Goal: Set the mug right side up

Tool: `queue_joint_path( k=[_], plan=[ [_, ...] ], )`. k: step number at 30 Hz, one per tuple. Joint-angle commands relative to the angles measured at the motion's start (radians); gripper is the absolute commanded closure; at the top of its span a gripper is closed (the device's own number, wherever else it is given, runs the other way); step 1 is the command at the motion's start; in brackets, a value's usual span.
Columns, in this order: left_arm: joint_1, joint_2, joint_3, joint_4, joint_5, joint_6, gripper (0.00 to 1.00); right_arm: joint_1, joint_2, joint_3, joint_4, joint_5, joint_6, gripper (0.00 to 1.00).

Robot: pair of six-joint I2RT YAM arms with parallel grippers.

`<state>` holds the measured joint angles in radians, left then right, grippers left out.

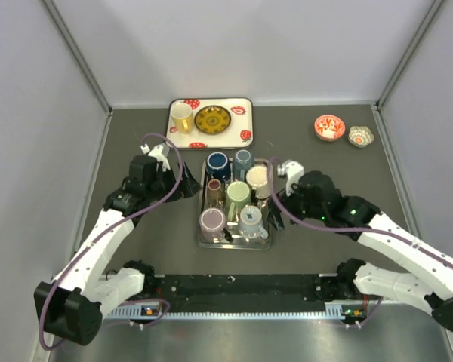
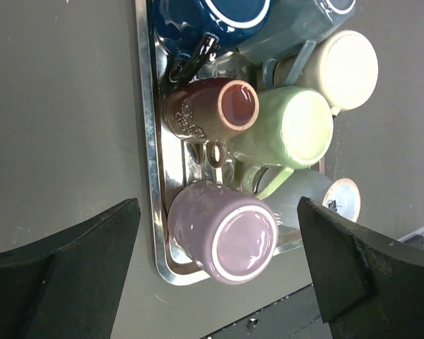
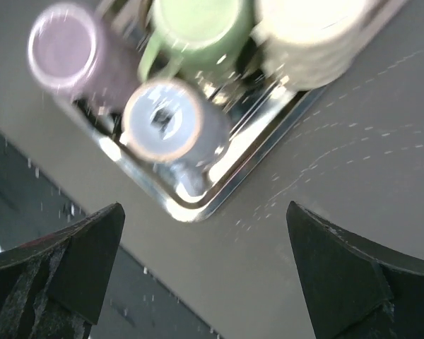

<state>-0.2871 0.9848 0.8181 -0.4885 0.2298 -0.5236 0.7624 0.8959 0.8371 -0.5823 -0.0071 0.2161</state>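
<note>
— Seven, by my count, all base-up and packed tight in the metal tray [image 1: 234, 246] at the middle of the tabletop [image 1: 347, 166].

— Which sit nearest us?

— The lilac mug [image 1: 212, 222] at the near left corner, and the grey mug [image 1: 251, 219] just right of it. Behind those are the brown mug [image 1: 214, 188] and the green mug [image 1: 237, 194]. At the far end are the dark blue mug [image 1: 217, 164] and the teal mug [image 1: 243, 159], with the cream mug [image 1: 257, 178] along the right edge.

— And the arms?

— One on each side of the tray. The left hand [image 2: 218, 233] hangs by its left side, fingers spread wide and grasping nothing. The right hand [image 3: 203, 212] is by the right side, just as wide and empty.

— Anything further back?

— A strawberry-patterned tray [image 1: 211, 100] at the far edge, carrying a yellow mug [image 1: 182, 117] standing mouth-up and a dark plate [image 1: 211, 119]. Far right sit a red bowl [image 1: 329, 127] and a pale bowl [image 1: 360, 136].
</note>
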Motion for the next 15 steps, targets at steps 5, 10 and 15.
queue_joint_path(
  k=[5, 10, 15],
  plan=[
    [-0.003, -0.055, -0.03, 0.062, 0.055, 0.037, 0.01, 0.241, 0.136, 0.054, -0.123, 0.075, -0.055, 0.05],
    [-0.003, -0.077, -0.059, 0.087, 0.043, 0.025, 0.06, 0.241, 0.135, -0.003, -0.032, 0.059, -0.005, 0.22],
    [-0.003, -0.063, -0.06, 0.079, 0.052, 0.033, 0.16, 0.241, 0.178, -0.02, 0.039, 0.061, 0.003, 0.28]
  ],
)
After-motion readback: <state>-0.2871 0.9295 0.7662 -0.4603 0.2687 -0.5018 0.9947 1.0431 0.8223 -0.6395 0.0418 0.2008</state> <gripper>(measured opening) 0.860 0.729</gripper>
